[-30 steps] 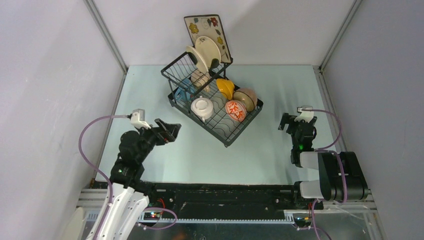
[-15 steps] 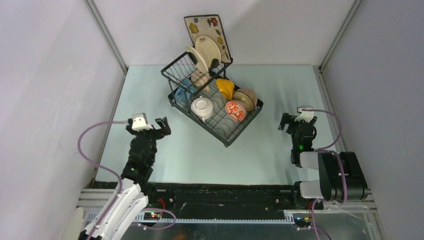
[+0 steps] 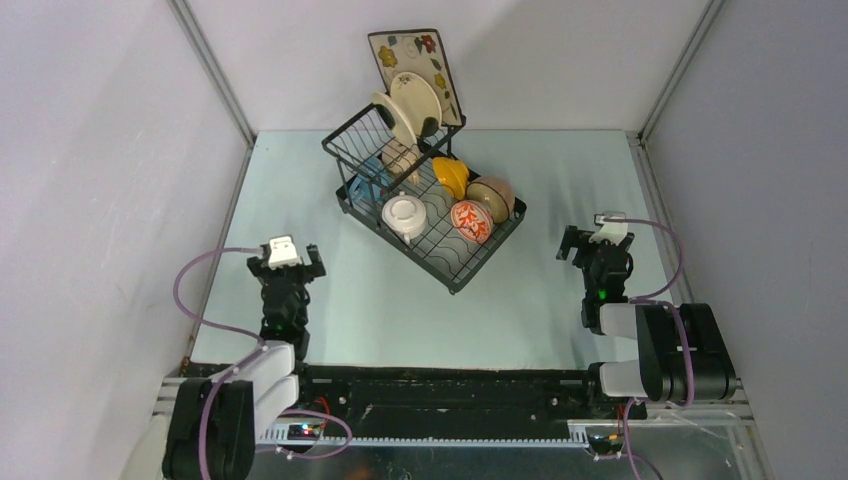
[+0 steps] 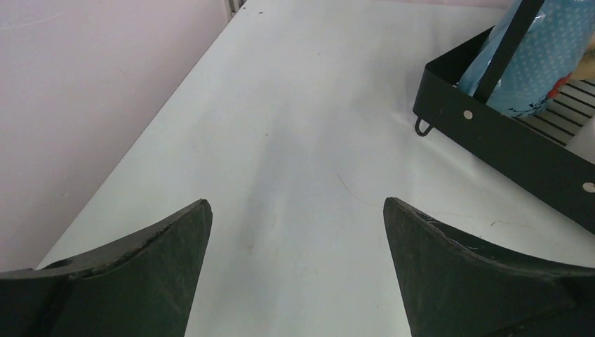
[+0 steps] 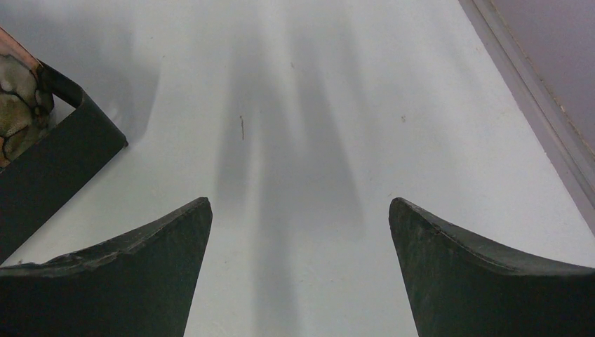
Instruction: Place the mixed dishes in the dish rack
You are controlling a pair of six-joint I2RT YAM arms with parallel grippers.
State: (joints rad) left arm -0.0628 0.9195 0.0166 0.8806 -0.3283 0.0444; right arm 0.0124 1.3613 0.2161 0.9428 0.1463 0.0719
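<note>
While my left end effector and right end effector hover low over the pale bench, each is spread wide open and grips nothing. The rack stands ahead and to the right of my left end effector, with a blue mug just inside its near corner. From my right end effector it lies ahead and to the left. Every dish sits in it: square plate and round plate upright at the far end, then beige mug, white bowl, red bowl, yellow bowl and tan bowl.

Even bright overhead light; soft shadows; sharp focus.
</note>
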